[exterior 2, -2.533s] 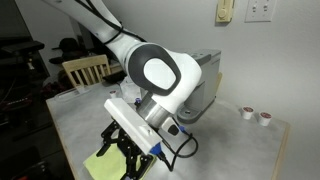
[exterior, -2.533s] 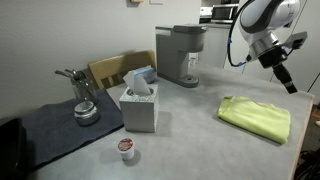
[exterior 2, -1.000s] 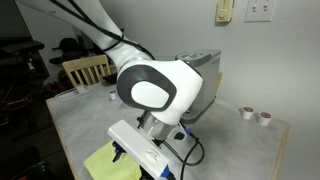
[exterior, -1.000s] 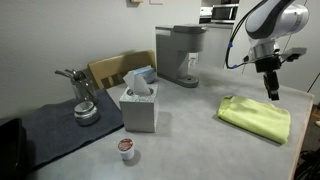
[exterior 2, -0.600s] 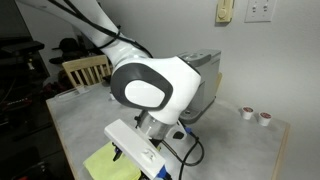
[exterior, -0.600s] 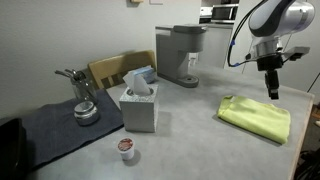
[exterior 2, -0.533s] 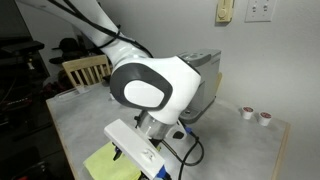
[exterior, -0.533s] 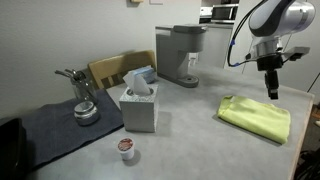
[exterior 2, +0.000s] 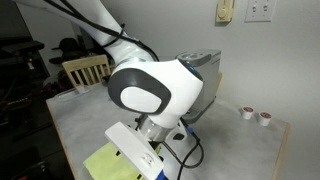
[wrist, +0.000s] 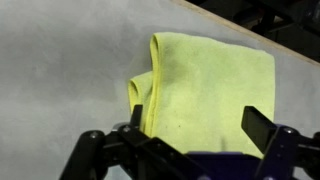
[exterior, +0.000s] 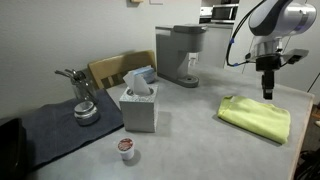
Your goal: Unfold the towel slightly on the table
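The lime yellow-green towel (exterior: 256, 117) lies folded flat on the light grey table (exterior: 190, 125), near its right end. It also shows in an exterior view (exterior 2: 104, 163) and in the wrist view (wrist: 205, 85), with a doubled folded edge on its left side. My gripper (exterior: 266, 91) points down at a tilt above the towel's far edge, clear of the cloth. In the wrist view the gripper (wrist: 196, 122) is open and empty, its two fingers spread wide over the towel.
A tissue box (exterior: 139, 103) stands mid-table, a coffee machine (exterior: 180, 54) behind it. A small pod cup (exterior: 125, 148) sits near the front. A dark grey-blue mat (exterior: 60, 125) holds a metal pot (exterior: 84, 104). A wooden chair (exterior: 110, 68) stands behind. Two pod cups (exterior 2: 254, 114) sit on the table.
My gripper has swung from a tilted pose at the right to pointing more steeply down over the towel's far edge. In the last half second it barely moves. The towel has not moved.
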`<state>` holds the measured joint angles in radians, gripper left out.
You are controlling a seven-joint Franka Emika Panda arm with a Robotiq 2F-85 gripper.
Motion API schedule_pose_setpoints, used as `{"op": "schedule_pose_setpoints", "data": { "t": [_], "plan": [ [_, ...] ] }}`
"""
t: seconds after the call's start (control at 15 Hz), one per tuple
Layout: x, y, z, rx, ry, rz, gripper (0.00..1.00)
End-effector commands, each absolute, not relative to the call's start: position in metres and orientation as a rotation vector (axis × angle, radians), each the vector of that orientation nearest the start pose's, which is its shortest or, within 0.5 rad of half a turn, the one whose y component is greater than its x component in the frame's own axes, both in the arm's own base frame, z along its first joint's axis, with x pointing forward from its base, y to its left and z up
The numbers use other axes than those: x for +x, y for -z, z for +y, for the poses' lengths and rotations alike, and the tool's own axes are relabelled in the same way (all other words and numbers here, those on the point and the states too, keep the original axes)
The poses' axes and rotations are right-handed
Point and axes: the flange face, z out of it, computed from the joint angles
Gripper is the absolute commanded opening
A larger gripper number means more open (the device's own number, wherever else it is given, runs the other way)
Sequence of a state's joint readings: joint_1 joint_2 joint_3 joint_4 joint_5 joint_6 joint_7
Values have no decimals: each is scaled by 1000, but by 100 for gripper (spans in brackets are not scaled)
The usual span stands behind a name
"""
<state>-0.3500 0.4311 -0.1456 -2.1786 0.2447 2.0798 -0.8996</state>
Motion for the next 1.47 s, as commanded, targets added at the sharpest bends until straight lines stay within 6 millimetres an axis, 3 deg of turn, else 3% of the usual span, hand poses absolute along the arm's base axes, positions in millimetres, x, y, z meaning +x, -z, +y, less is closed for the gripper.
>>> {"op": "schedule_pose_setpoints", "data": {
  "t": [0.0,0.93,1.4],
  "plan": [
    [440,-153,-233,-2671,-372,-314,100],
    [443,-127,-240,-2638,-381,-267,100],
    [447,-137,-243,-2634,-338,-249,100]
  ]
}}
